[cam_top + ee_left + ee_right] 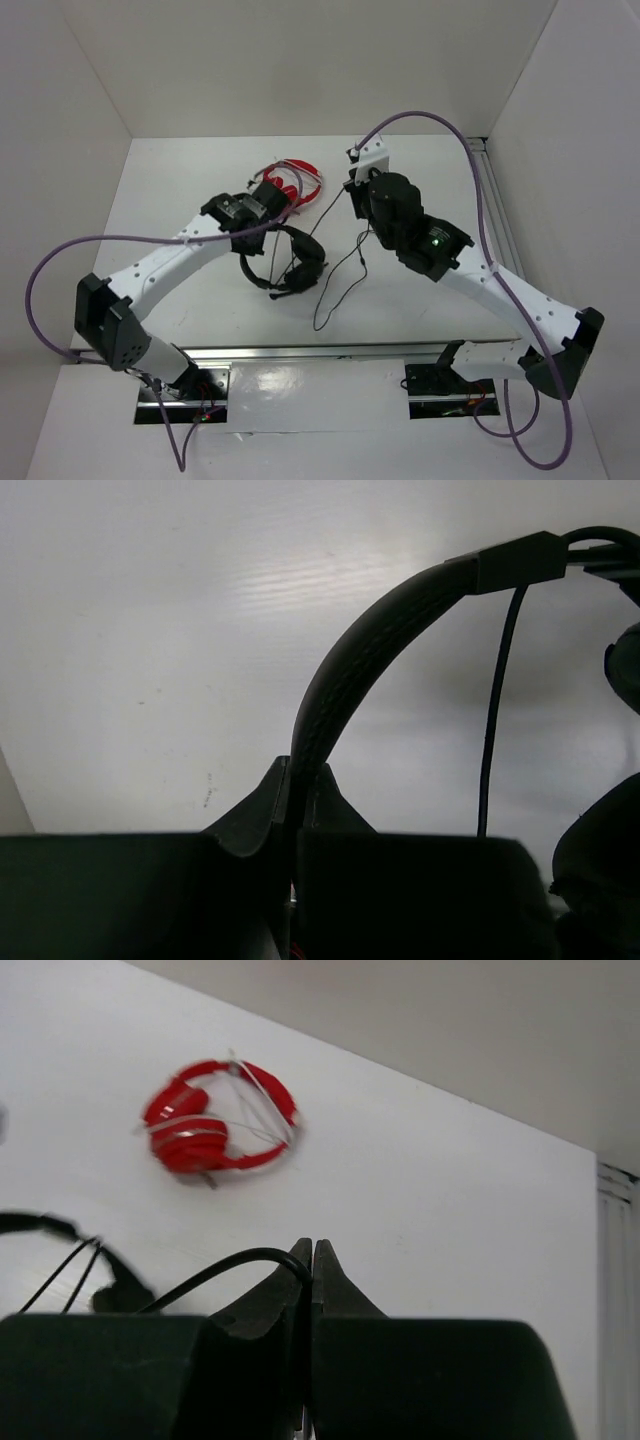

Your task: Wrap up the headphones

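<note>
The black headphones [290,262] sit mid-table, earcups and boom mic low, headband up. My left gripper [277,215] is shut on the headband; in the left wrist view the band [370,650] rises from between my fingertips [300,780], with an earcup [600,870] at the right. The thin black cable [340,275] loops across the table up to my right gripper [352,188]. In the right wrist view that gripper [312,1258] is shut on the cable [215,1270], which curves away to the left.
Red headphones [292,180] lie behind the left gripper, also in the right wrist view [215,1130]. White walls enclose the table on the left, back and right. A rail [495,215] runs along the right edge.
</note>
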